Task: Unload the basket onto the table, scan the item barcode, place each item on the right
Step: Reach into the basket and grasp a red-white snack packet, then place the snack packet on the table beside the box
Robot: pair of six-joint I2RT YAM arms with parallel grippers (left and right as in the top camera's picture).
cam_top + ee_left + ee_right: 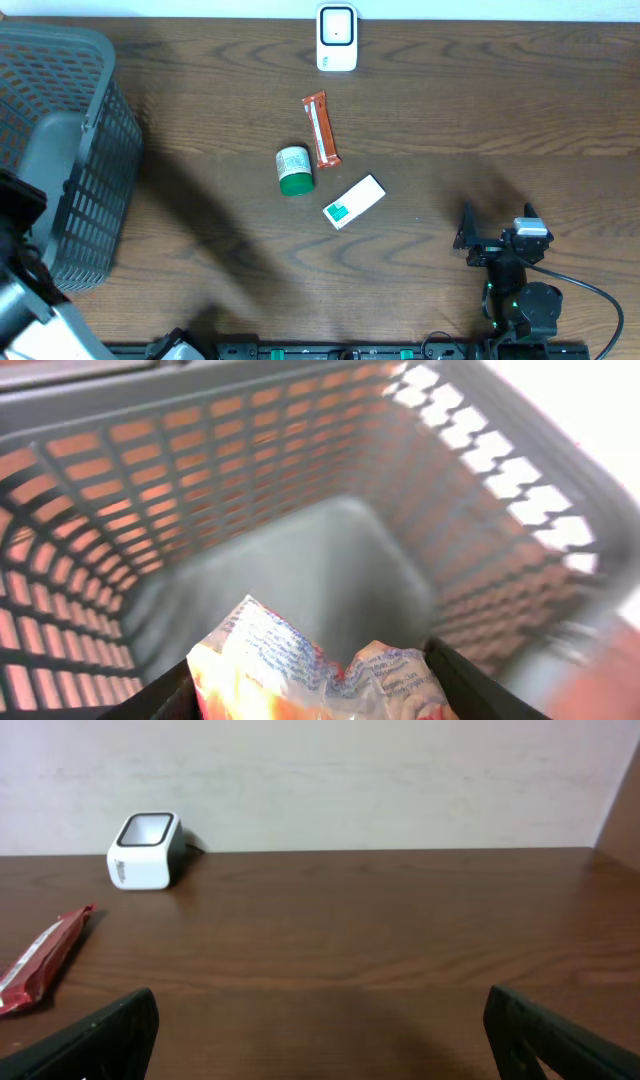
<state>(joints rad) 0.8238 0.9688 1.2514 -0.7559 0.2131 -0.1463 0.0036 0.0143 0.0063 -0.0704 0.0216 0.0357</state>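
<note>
My left gripper (315, 695) is shut on a crinkled white and orange packet (300, 665) with blue print, held above the inside of the grey basket (300, 500). In the overhead view the left arm (18, 210) shows, at the basket's near side. The white scanner (337, 38) stands at the table's far edge, also seen as the white scanner (145, 850) in the right wrist view. My right gripper (497, 240) rests low at the front right, open and empty, its fingers (110, 1035) wide apart.
A red snack bar (321, 129), a green-lidded jar (294, 170) and a white box with a green label (354, 202) lie mid-table. The grey basket (95, 60) fills the left side. The red bar (40, 960) lies left of my right gripper.
</note>
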